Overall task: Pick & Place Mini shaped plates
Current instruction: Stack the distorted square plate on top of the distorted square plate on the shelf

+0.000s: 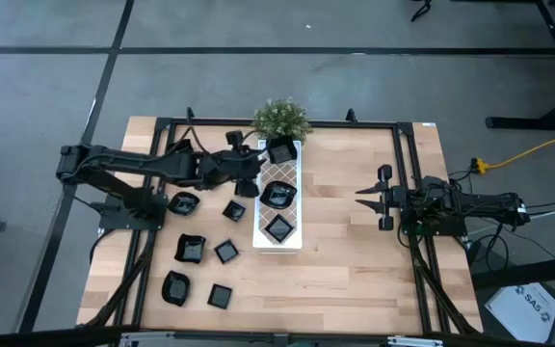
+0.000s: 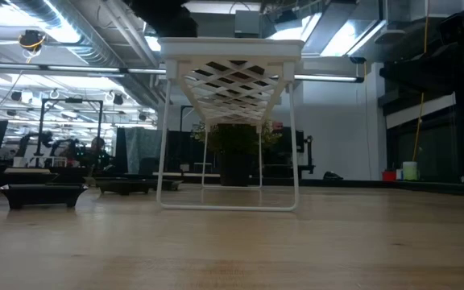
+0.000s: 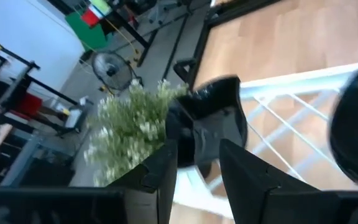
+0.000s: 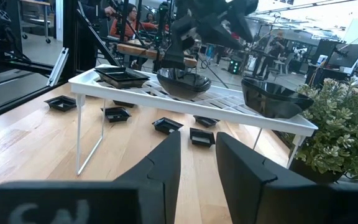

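From above we see the white lattice tray (image 1: 279, 205) standing near the middle of the wooden table (image 1: 355, 260), running lengthwise up and down the frame, with the small green potted plant (image 1: 280, 119) just beyond its upper end. Three mini shaped plates rest on the tray: one at the top end (image 1: 281, 151), one in the middle (image 1: 277, 196) and a square one at the bottom end (image 1: 278, 229). The others lie on the table at the lower left of the frame, among them a wavy-rimmed one (image 1: 183, 203), a small square one (image 1: 234, 210), a larger one (image 1: 191, 250), another square (image 1: 226, 253), and two nearest the bottom edge (image 1: 176, 287) (image 1: 221, 296). The left gripper (image 1: 255, 162) reaches in from the left of the frame and hangs over the upper part of the tray, right beside the top plate; in its wrist view the two fingers (image 3: 166, 171) stand parted with a gap between them, and the black plate (image 3: 213, 118) sits just ahead of the tips, not clasped. The right gripper (image 1: 366, 198) waits over bare wood at the right of the frame, well apart from the tray, its fingers (image 4: 163, 163) spread with nothing between them. In the low view the tray (image 2: 232, 60) stands on thin white legs.
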`<state>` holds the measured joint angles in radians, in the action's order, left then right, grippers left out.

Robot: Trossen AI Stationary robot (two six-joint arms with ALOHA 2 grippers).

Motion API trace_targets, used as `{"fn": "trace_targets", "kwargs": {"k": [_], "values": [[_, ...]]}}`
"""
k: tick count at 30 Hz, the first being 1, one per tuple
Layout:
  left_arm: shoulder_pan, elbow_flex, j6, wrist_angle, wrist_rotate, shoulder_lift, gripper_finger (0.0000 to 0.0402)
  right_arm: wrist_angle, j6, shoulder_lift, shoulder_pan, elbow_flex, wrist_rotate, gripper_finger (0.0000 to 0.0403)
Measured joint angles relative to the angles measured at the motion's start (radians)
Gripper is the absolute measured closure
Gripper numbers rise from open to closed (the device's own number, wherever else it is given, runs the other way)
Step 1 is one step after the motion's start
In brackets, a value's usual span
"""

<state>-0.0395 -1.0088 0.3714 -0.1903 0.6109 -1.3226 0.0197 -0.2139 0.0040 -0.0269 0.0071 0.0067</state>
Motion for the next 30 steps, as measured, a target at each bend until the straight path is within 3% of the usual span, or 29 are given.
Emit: {"fn": "trace_targets", "kwargs": {"k": [8,16,30], "values": [[0.064,0.000,-0.160,-0.236,0.006,0.081,0.0297,0.000,0.000,0.000,0.000,0.000,0.000,0.0301],[0.127,0.000,-0.340,-0.504,0.085,0.120,0.0300,0.000,0.000,0.000,0.000,0.000,0.000,0.0301],[0.142,0.048,-0.637,-0.931,0.069,0.122,0.0301,0.000,0.000,0.000,0.000,0.000,0.000,0.0301]]}}
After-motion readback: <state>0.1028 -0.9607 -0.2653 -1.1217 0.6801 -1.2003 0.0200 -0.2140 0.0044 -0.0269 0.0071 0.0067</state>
